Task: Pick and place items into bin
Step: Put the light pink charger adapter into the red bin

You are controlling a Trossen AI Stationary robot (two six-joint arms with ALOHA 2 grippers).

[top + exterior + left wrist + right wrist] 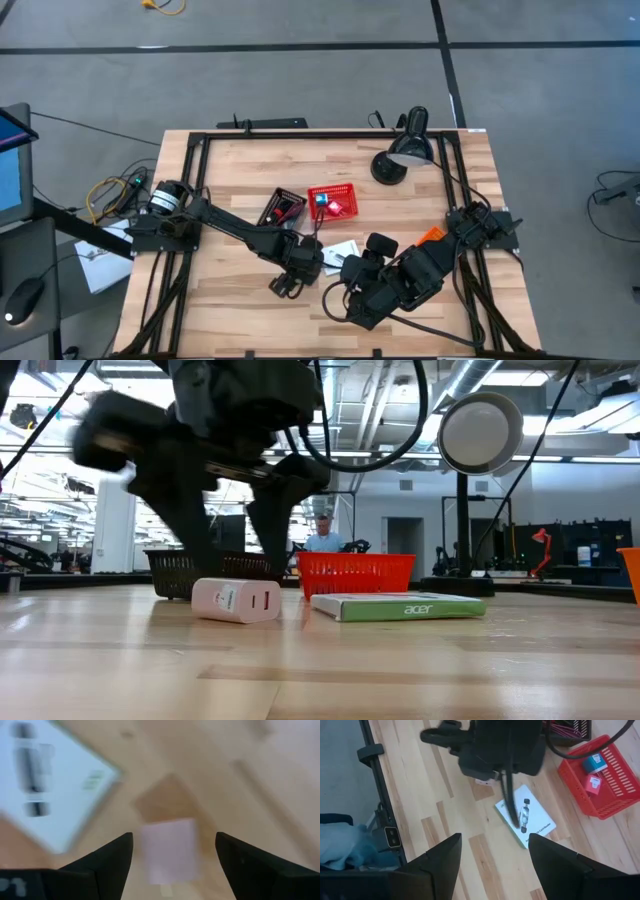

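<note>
My left gripper (286, 280) is open and hangs over the pink block (170, 851). Its fingers stand on either side of the block (237, 601), which lies flat on the table; I see no touch. The white card with the black piece (525, 816) lies flat just beside it (398, 605). The red basket (331, 201) holds the blue cube (594, 762) and a red-pink piece (594, 784). My right gripper (494, 865) is open and empty, held above the table near the front edge (342, 300).
A black basket (283, 207) stands left of the red one, with dark and red sticks in it. The black desk lamp (402, 152) stands at the far right. Black frame rails (190, 190) run along the table's sides. A person (322, 536) shows far behind the table.
</note>
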